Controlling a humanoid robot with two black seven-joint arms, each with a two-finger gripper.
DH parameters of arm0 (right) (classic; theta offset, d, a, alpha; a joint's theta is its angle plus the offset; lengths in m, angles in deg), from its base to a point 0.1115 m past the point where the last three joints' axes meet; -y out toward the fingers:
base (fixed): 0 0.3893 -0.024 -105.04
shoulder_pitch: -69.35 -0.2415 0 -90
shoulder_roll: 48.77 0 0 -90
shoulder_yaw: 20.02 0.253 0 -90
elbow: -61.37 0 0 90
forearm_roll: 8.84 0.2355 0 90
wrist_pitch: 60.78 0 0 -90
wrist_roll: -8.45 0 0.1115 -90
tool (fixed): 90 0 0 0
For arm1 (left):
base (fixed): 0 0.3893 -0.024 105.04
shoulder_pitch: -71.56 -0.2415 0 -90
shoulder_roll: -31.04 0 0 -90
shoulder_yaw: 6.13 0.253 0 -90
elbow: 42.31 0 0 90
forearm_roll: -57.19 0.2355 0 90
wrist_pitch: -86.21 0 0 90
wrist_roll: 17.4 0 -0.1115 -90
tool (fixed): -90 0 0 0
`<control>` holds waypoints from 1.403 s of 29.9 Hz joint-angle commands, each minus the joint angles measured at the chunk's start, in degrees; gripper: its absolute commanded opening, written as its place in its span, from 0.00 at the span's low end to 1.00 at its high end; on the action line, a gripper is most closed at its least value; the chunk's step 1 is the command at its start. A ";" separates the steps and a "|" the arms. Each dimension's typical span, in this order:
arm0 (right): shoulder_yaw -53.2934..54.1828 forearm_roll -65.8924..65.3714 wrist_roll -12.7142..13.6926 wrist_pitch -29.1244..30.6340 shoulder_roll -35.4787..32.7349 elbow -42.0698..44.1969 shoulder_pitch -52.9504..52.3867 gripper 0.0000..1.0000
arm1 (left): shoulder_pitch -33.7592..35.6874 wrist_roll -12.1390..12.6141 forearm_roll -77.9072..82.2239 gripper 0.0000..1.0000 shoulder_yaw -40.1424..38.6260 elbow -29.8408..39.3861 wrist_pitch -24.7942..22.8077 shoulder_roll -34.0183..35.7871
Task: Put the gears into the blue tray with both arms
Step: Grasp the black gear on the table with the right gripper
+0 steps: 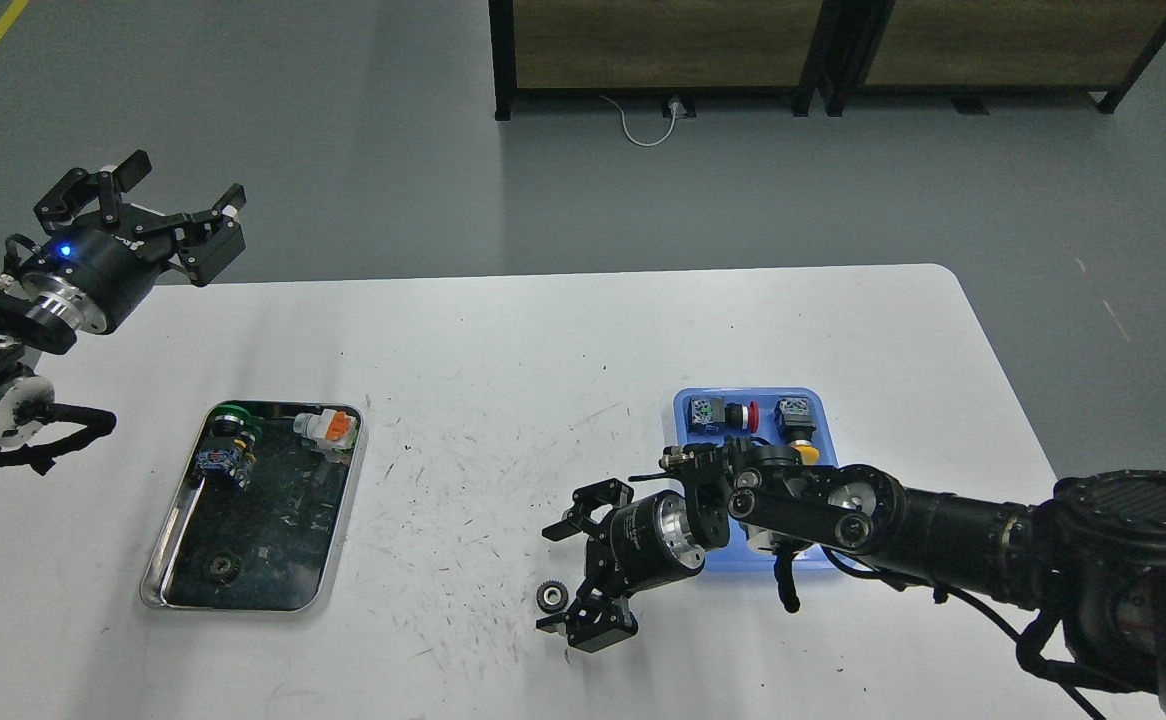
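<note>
One dark gear (550, 596) with a pale centre hole lies on the white table, left of the blue tray (686, 411). My right gripper (568, 570) is open, its fingers spread on either side of this gear, the lower finger (583, 625) almost touching it. A second gear (219, 567) lies in the silver metal tray (168, 530) at the left. My left gripper (158, 195) is open, held high over the table's far left corner. The right arm covers the blue tray's front half.
The blue tray holds push-button switches with red (748, 415) and yellow (803, 452) caps. The silver tray also holds a green-capped part (233, 415) and an orange-white switch (328, 427). A wooden cabinet (663, 45) stands on the floor beyond the table.
</note>
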 commanded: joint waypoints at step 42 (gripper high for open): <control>-2.07 -0.09 1.85 0.88 2.73 3.43 -0.61 0.63 | 0.90 0.20 0.00 0.98 0.08 0.00 -0.09 0.18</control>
